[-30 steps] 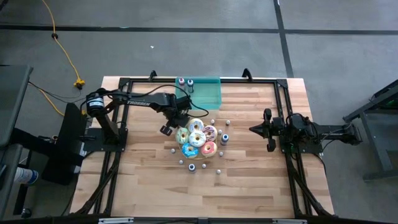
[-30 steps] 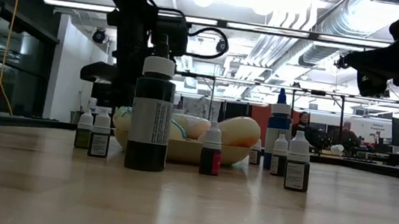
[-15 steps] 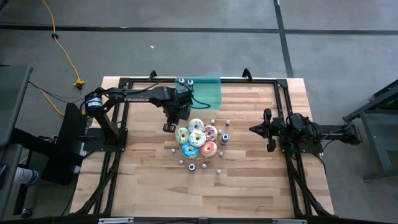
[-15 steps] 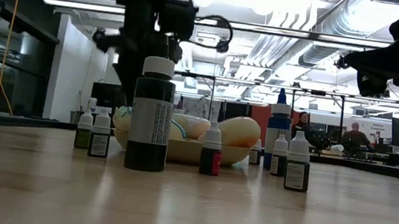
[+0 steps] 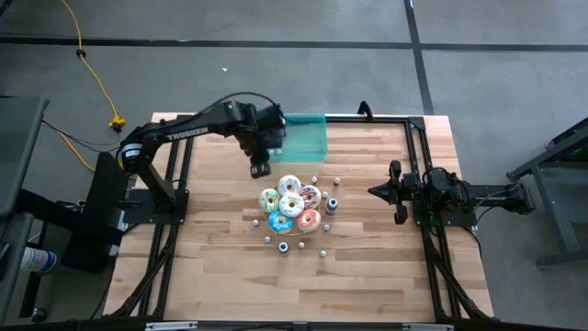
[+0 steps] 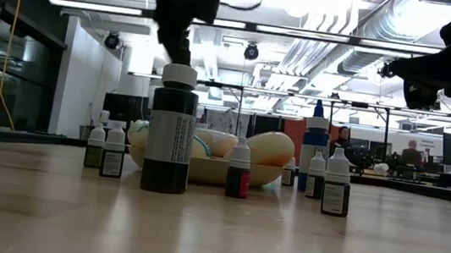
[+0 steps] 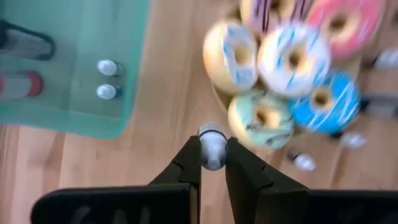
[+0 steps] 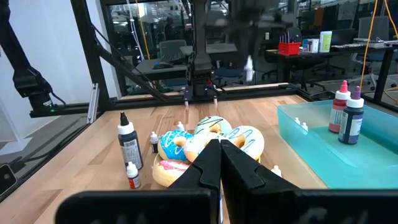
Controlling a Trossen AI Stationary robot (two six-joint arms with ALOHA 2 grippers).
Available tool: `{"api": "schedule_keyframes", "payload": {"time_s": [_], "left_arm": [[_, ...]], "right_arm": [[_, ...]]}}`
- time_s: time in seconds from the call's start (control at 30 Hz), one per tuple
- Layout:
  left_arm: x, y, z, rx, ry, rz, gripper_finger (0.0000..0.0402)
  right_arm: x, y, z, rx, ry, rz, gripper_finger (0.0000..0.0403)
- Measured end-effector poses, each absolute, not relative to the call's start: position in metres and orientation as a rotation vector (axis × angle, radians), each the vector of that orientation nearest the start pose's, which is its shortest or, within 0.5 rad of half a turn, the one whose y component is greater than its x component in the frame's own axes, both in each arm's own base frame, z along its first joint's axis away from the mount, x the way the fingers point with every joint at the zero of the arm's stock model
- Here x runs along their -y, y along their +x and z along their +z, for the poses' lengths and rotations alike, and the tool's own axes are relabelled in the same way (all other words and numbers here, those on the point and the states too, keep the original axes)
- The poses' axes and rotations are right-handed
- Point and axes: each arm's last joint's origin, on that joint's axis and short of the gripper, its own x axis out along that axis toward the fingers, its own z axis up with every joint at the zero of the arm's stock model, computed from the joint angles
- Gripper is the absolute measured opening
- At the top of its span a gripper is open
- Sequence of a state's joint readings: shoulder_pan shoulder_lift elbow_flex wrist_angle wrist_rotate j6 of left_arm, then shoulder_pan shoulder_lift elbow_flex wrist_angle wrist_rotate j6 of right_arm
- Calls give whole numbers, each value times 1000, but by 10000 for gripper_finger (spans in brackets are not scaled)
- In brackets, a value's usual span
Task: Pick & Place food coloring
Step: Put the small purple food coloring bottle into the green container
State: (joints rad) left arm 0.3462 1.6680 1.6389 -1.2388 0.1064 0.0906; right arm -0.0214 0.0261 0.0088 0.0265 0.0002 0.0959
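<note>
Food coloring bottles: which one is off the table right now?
The tiny white-capped bottle pinched in the left gripper, held in the air between the teal tray and the donuts. The other bottles stand on the table or in the tray.

table: matt wood | tray: translucent, probably plastic | donuts: glossy

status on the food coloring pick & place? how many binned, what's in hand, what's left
Done: four bottles show in the teal tray, two tall and two small white-capped. In hand: the left gripper is shut on a small white-capped bottle, carried above the table between the donuts and the tray. Left: about ten bottles around the donuts, including the large dark one. The right gripper waits shut at the right.
</note>
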Motion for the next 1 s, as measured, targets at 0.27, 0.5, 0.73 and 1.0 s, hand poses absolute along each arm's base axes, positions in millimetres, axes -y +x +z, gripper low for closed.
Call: {"api": "schedule_keyframes", "payload": {"time_s": [0.27, 0.5, 0.73, 1.0], "left_arm": [[-128, 302, 343, -1122, -475, 340, 33], [-150, 318, 323, -1106, -619, 452, 33], [-173, 343, 308, -1105, -682, 592, 33], [-187, 369, 282, -1127, -713, 698, 33]], "right_arm": [[2, 99, 167, 10, 96, -21, 0], [2, 99, 167, 10, 96, -21, 0], [2, 99, 167, 10, 96, -21, 0], [2, 99, 167, 10, 96, -21, 0]]}}
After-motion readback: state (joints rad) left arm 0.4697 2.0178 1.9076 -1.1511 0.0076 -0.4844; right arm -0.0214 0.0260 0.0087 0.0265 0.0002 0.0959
